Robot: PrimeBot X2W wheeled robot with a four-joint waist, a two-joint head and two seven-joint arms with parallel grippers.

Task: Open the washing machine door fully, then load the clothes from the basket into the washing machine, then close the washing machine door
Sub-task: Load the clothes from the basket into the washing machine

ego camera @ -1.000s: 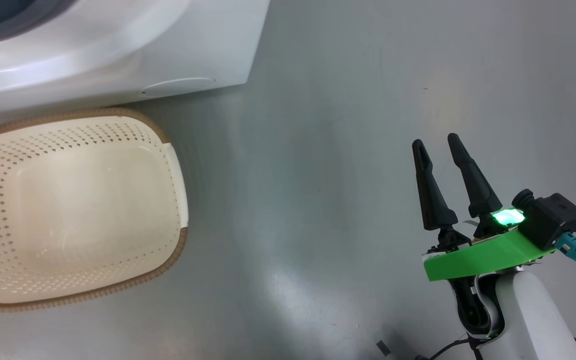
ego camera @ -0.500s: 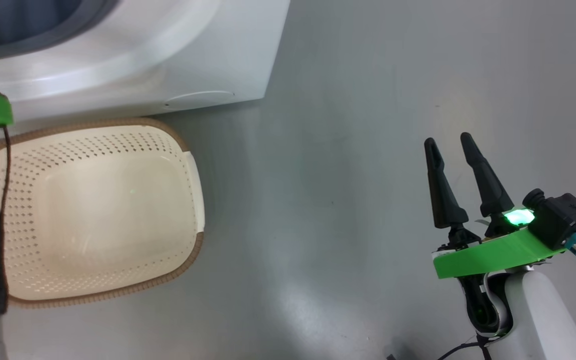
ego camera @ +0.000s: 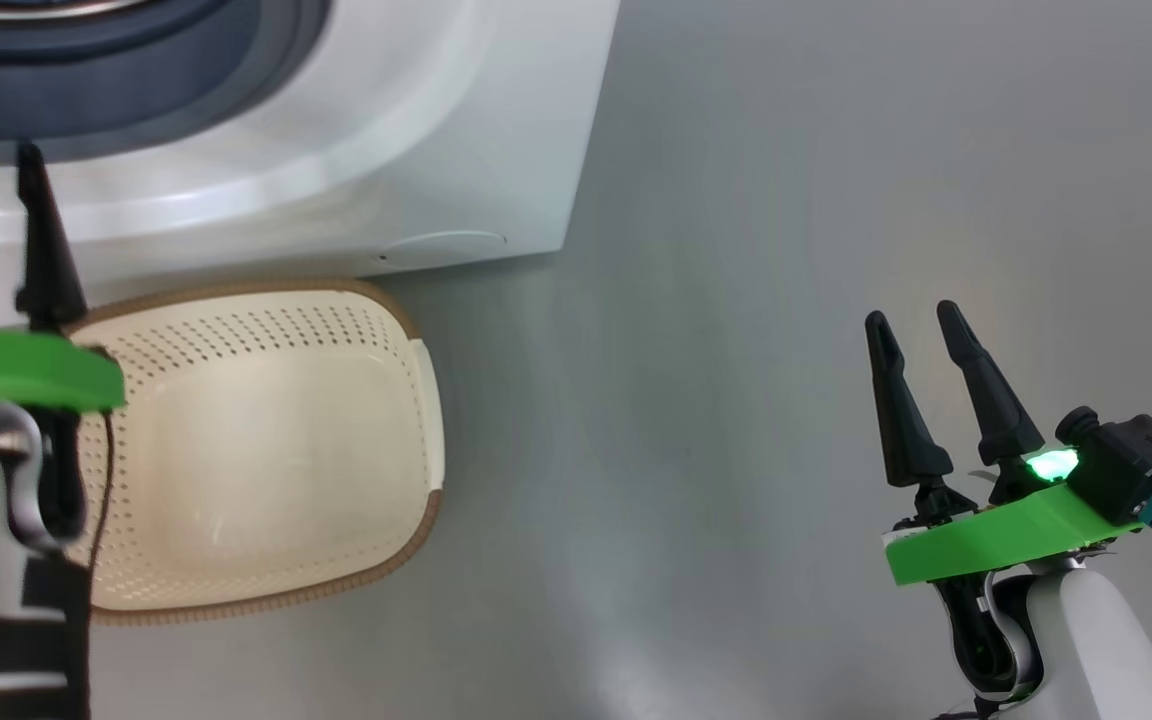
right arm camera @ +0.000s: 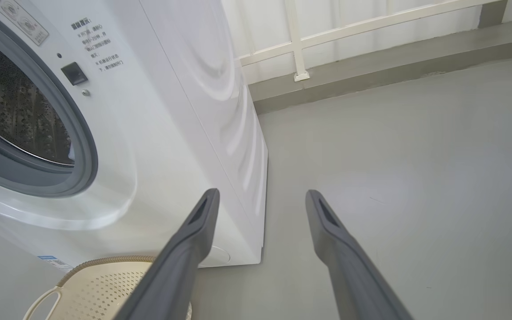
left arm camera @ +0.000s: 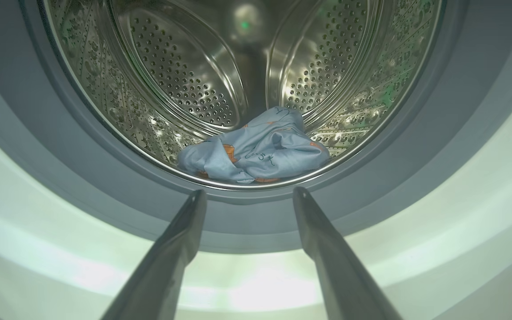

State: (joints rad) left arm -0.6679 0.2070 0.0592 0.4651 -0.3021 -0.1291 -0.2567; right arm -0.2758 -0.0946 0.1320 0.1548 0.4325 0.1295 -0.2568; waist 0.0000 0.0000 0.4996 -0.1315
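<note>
Wide apart and holding nothing, left pincer [left arm camera: 248, 193] aimed into the washing machine [ego camera: 496, 120]; blue clothes [left arm camera: 256, 151] bunched low in the drum [left arm camera: 185, 80]; basket [ego camera: 266, 290] just before the machine; right pincer [ego camera: 911, 312] spread, nothing in it, over the floor [ego camera: 736, 300]

Black fingers [ego camera: 898, 400]; green bracket [ego camera: 996, 535].

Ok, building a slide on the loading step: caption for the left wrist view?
Open left gripper faces the steel drum, where light-blue clothes lie behind the grey gasket.
</note>
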